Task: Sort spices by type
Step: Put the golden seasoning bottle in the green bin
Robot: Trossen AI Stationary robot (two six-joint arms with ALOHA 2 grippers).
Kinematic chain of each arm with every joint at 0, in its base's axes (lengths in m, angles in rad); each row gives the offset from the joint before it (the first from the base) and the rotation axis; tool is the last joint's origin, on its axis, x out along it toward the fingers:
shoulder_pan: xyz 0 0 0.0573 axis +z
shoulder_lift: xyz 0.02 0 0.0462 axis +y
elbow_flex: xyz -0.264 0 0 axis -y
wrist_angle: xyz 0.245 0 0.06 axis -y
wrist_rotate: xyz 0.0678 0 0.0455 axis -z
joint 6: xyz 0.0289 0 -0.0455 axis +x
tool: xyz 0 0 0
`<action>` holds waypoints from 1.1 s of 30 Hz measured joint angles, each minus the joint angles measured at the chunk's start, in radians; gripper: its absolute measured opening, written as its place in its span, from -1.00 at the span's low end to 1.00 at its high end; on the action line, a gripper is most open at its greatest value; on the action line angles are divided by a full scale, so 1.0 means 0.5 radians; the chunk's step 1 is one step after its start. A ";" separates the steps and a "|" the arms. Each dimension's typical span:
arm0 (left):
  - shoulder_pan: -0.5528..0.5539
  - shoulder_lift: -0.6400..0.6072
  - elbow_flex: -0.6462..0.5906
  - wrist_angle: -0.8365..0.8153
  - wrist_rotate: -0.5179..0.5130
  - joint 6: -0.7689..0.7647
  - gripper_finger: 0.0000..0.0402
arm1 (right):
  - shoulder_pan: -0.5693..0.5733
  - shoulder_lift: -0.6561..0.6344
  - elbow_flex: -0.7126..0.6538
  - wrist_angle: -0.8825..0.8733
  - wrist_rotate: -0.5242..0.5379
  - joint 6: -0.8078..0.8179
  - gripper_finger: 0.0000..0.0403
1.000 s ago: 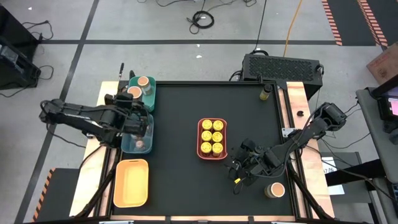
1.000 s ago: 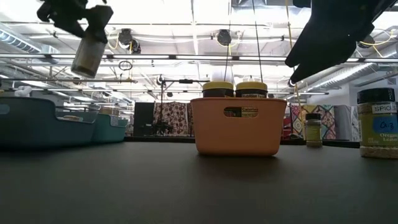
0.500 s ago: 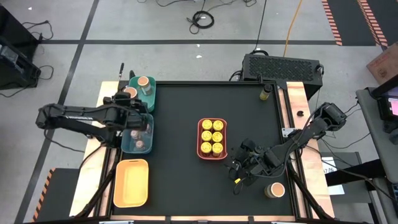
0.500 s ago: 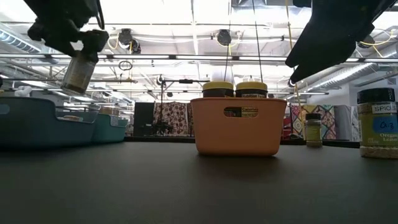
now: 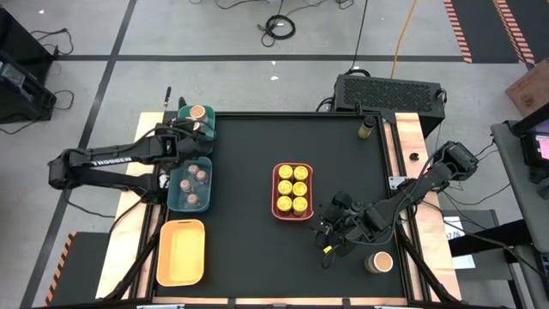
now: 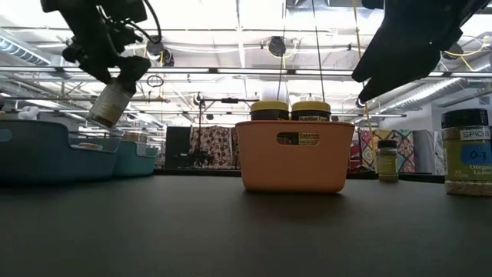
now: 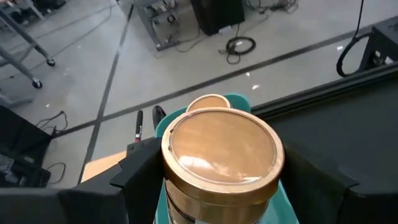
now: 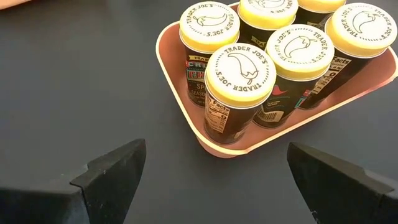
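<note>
Tan-lidded jar [image 7: 219, 163], gripped in the left claw [image 5: 183, 137], has shifted from the green tray's left edge to over that tray [image 5: 208, 135], upper left; placement is imminent. Right claw [image 5: 330, 233] idles wide open, empty.

Held jar [image 7: 217, 163] cut off at left wrist view's bottom edge, label unseen; second tan lid [image 7: 208, 102] mostly hidden behind it. Small jar [image 5: 367, 127] at high view's upper right too tiny to identify. Rearmost yellow lids [image 8: 320, 4] cropped by right wrist view's top edge.
</note>
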 joint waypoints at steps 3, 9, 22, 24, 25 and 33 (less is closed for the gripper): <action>0.086 0.001 0.000 0.082 0.088 0.081 0.36 | 0.000 0.000 0.000 0.000 0.000 0.001 0.91; 0.198 0.001 0.000 0.184 0.163 0.192 0.36 | 0.000 0.000 0.000 -0.002 0.001 -0.013 0.91; 0.464 0.002 -0.247 0.523 0.446 0.286 0.36 | 0.000 0.000 0.000 -0.009 0.001 -0.030 0.91; 0.491 -0.002 -0.298 0.590 0.450 0.283 0.36 | 0.000 0.000 0.000 -0.009 0.001 -0.039 0.91; 0.502 -0.003 -0.310 0.601 0.454 0.284 0.36 | 0.000 0.000 0.000 -0.009 0.001 -0.040 0.91; 0.570 -0.004 -0.348 0.623 0.500 0.284 0.36 | 0.000 0.000 0.000 -0.009 0.002 -0.071 0.91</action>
